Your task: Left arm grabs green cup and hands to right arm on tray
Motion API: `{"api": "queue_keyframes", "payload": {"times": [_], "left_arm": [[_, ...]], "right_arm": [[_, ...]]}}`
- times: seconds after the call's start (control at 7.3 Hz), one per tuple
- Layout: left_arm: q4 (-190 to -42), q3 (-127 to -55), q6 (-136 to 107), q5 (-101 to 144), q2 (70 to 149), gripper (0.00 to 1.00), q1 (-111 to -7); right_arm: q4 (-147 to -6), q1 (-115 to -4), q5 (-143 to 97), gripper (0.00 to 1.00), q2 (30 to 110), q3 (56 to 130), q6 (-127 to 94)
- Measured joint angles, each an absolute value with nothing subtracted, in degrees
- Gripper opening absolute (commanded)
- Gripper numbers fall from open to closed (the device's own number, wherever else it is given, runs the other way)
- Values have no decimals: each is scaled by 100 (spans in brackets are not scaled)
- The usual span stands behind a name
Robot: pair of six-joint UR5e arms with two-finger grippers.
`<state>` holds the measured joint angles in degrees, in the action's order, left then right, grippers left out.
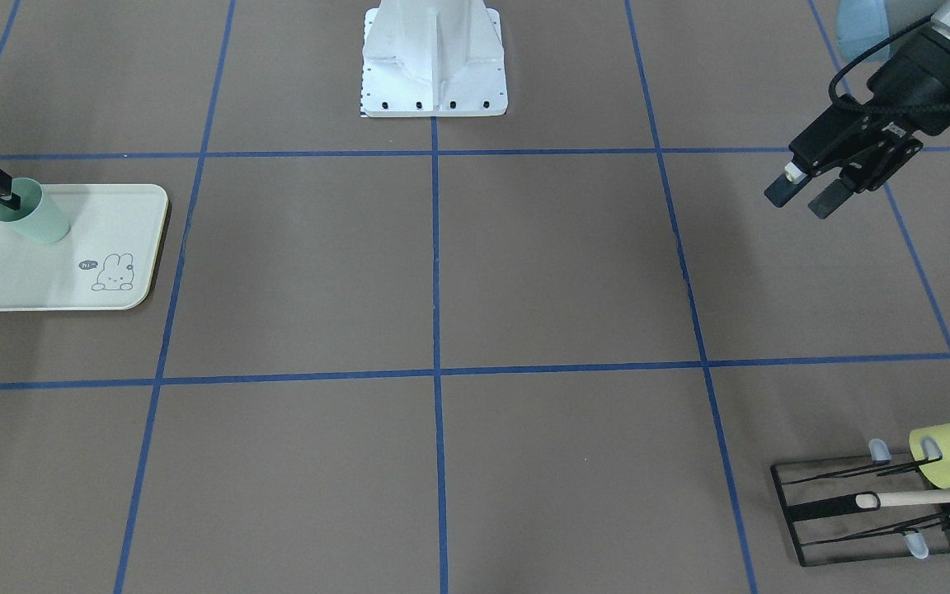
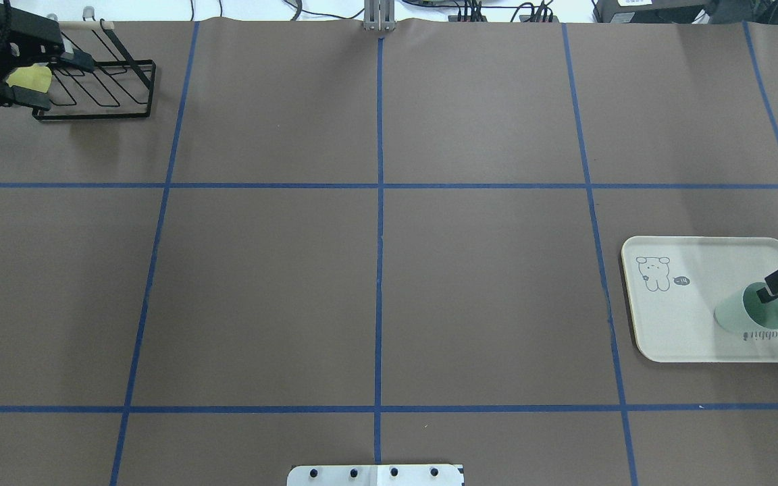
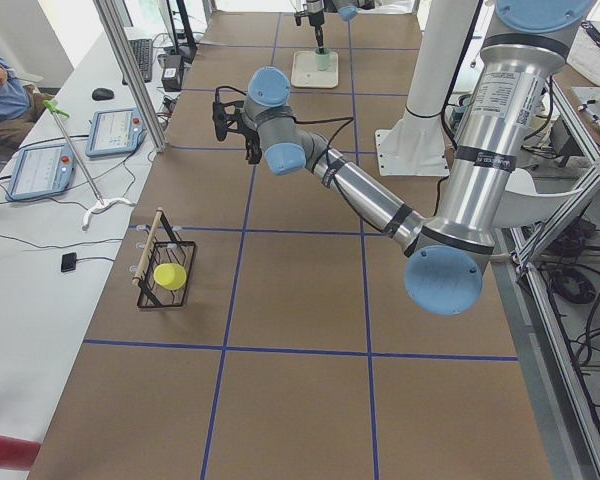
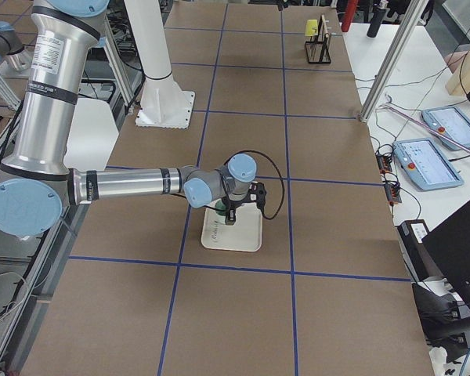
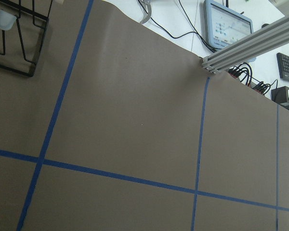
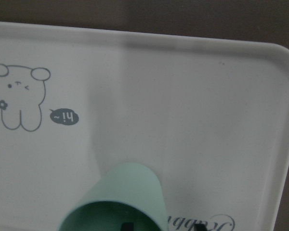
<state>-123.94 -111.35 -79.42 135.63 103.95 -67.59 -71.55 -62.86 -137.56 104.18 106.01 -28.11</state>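
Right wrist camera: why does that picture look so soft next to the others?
Right wrist view: very close up, so the green cup and tray look soft and pale, and the cup is cut off at the bottom edge. Front-facing view: sharper, evenly lit, with only a faint soft shadow along the tray's near edge.

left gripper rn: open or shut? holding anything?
Open and empty. In the front-facing view the left gripper is spread, with a clear gap at its tips and nothing held.
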Motion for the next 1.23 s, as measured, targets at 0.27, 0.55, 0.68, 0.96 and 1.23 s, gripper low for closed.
{"api": "queue_keyframes", "payload": {"times": [0.27, 0.55, 0.68, 0.96, 1.23], "left_arm": [[-12393, -11135, -7828, 13564, 10364, 100, -6759], [-12375, -11116, -6942, 13558, 10041, 100, -6828], [-12323, -11102, -6252, 13558, 9746, 100, -6935], [-12231, -11079, -4635, 13555, 8880, 100, -7294], [-11960, -11039, -2868, 13564, 7905, 100, -7642]], "right_arm": [[-7171, -6632, -13794, 100, 10496, 10993, -2805], [-7178, -7075, -13844, 100, 10577, 11312, -2794], [-7175, -7348, -13931, 100, 10586, 11400, -2728], [-7196, -7831, -14065, 100, 10596, 11434, -2447], [-7418, -8196, -14086, 100, 10599, 11428, -2034]]}}
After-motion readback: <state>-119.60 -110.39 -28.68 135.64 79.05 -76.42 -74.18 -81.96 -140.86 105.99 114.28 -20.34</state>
